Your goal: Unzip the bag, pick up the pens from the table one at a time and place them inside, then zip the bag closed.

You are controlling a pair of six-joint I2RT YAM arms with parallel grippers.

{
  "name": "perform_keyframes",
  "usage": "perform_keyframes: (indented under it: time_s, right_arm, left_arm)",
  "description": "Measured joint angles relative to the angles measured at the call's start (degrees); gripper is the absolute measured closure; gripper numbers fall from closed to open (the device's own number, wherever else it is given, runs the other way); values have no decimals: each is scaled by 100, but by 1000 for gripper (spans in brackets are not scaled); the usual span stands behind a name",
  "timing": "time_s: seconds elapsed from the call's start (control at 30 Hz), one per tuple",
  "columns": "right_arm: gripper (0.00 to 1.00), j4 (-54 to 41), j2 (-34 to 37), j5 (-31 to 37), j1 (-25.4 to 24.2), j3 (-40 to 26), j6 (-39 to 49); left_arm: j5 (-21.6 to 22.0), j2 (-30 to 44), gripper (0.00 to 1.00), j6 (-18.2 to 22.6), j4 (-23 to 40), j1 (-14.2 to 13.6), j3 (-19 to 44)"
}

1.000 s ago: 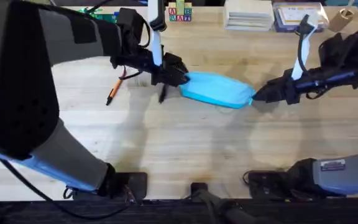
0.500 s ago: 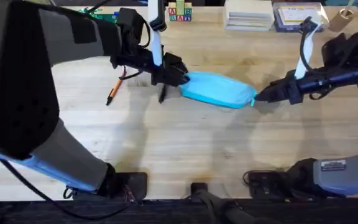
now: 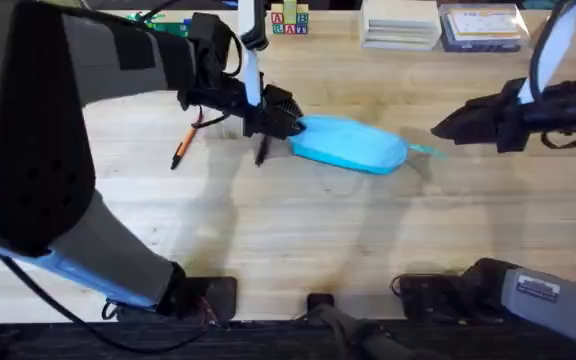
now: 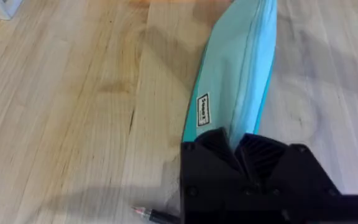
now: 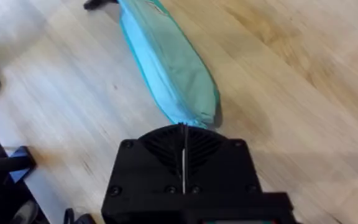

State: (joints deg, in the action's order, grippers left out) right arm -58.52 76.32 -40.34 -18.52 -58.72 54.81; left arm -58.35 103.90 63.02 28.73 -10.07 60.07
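The bag point(image 3: 350, 143) is a light blue, oblong soft fabric pouch held up at its left end by the left gripper over the table point(image 3: 298, 230), a pale wooden butcher-block top with visible plank grain. Its long axis runs slightly askew. In the left wrist view the bag point(image 4: 238, 87) shows a seam or zipper line along its length and a small rectangular label on its side. A thin teal pull tab or cord point(image 3: 425, 150) extends from one end of the bag. No opening or dark lining is visible.

The orange pen point(image 3: 184, 143) lies on the table near the bag's opposite end, apart from it. A black pen point(image 3: 261, 150) lies just beside that same end.
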Motion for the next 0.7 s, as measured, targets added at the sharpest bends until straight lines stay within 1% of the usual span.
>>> perform_keyframes:
  time_s: [0.13,0.23,0.5,0.7]
  right_arm:
    - [971,-2,-407,-2,247,-7,-192]
    - [971,-4,-572,-2,594,-7,-326]
    - [972,50,-597,-2,1715,-7,-558]
    - [971,321,-597,-2,2355,-7,-598]
  left_arm:
    - [0,0,958,0,0,0,0]
    - [2,-2,958,0,0,0,0]
    - [2,0,958,0,0,0,0]
    - [2,-2,958,0,0,0,0]
